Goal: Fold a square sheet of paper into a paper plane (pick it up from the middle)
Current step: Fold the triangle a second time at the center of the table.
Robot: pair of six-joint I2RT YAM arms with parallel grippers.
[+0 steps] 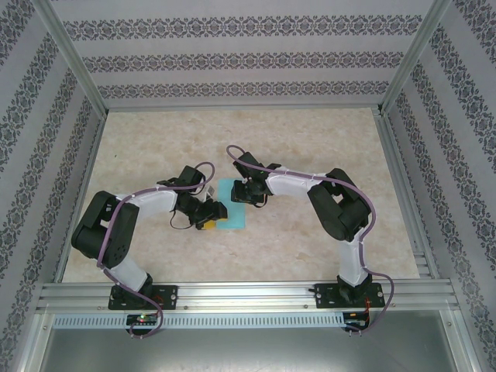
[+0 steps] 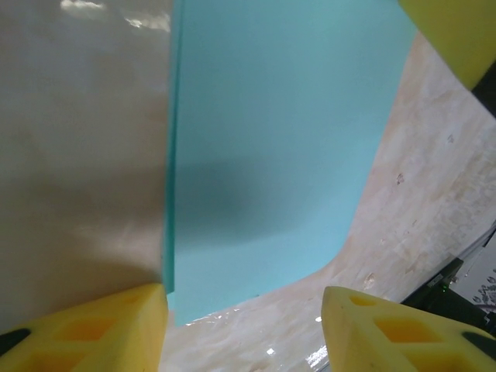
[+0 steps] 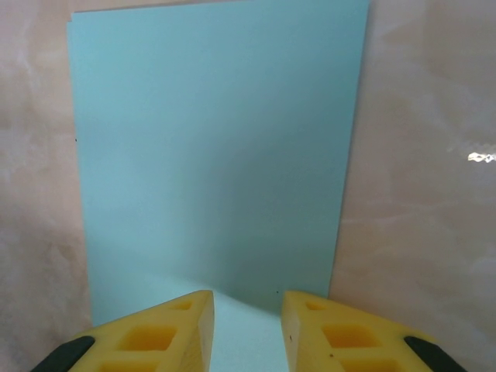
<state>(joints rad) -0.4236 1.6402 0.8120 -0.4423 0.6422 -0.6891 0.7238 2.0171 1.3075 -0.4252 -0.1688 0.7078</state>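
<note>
Early in the fold, by the look of it. See the thin light-blue sheet of paper [image 1: 231, 208] lying flat on the beige marbled table top [image 1: 325, 155], about at its middle, and reading not as a square but as an oblong, longer than wide. Note a doubled, darker line along the sheet's left edge and a slight offset of layers at one corner: probably folded in half once and pressed down. No nose folds to be seen, no wing folds, no pointed dart shape; by that reckoning, most of the plane left to make.

Find the left gripper [image 2: 244, 294] low at the sheet's near left corner, yellow fingers well apart with nothing between them, one fingertip just beside the sheet's left edge. Find the right gripper [image 3: 246, 298] over the sheet's middle part, toward its right side, yellow fingers a narrow gap apart, clamped on nothing, blue paper visible through the gap. Cannot tell whether either gripper's fingertips press on the sheet.
</note>
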